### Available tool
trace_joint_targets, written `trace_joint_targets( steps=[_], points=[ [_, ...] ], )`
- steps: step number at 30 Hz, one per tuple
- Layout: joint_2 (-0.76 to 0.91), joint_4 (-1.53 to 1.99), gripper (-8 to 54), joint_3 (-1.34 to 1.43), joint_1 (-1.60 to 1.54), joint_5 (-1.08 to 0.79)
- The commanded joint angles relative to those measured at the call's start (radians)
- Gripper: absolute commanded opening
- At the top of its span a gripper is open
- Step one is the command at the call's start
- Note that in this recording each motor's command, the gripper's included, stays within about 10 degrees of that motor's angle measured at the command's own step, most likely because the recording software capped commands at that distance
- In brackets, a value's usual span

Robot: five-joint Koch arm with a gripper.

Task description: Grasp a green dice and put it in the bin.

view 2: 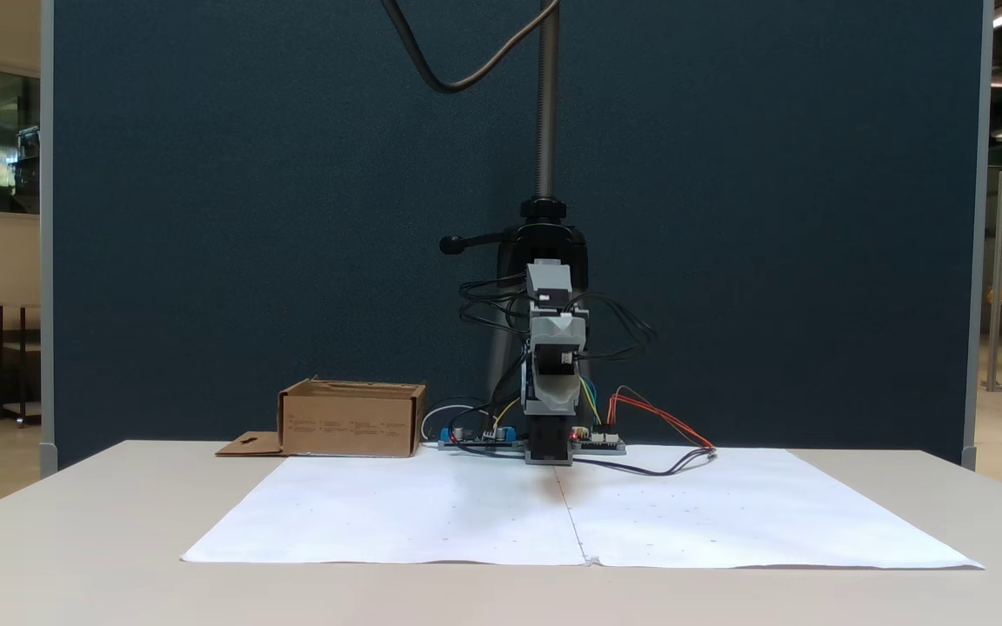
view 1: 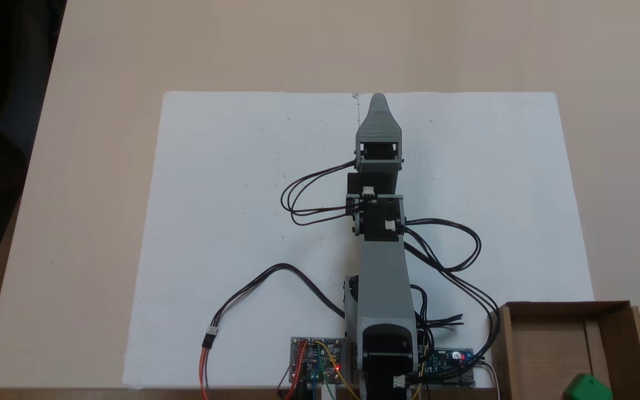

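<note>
Dice [view 1: 588,388] (edge-cropped) inside bin [view 1: 614,333]

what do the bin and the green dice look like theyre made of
The bin looks like plain brown corrugated cardboard, matte, with folded walls and a flap with a hang-hole cutout. The green dice inside it looks like plastic, judging by its bright uniform colour and rounded corners, though it is partly cut off.

Arm stretched fwd along table centre, gripper [view 1: 378,100] pointing away from base; jaw state unclear.
</note>
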Motion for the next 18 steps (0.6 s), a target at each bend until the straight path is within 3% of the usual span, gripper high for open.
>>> trace_joint_targets(
  steps=[1,18],
  points=[
    [0.061,-0.167,44.3,0.011,0.006,0.058],
    [0.114,-0.586,43.9,0.445,0.017,-0.002]
  ],
)
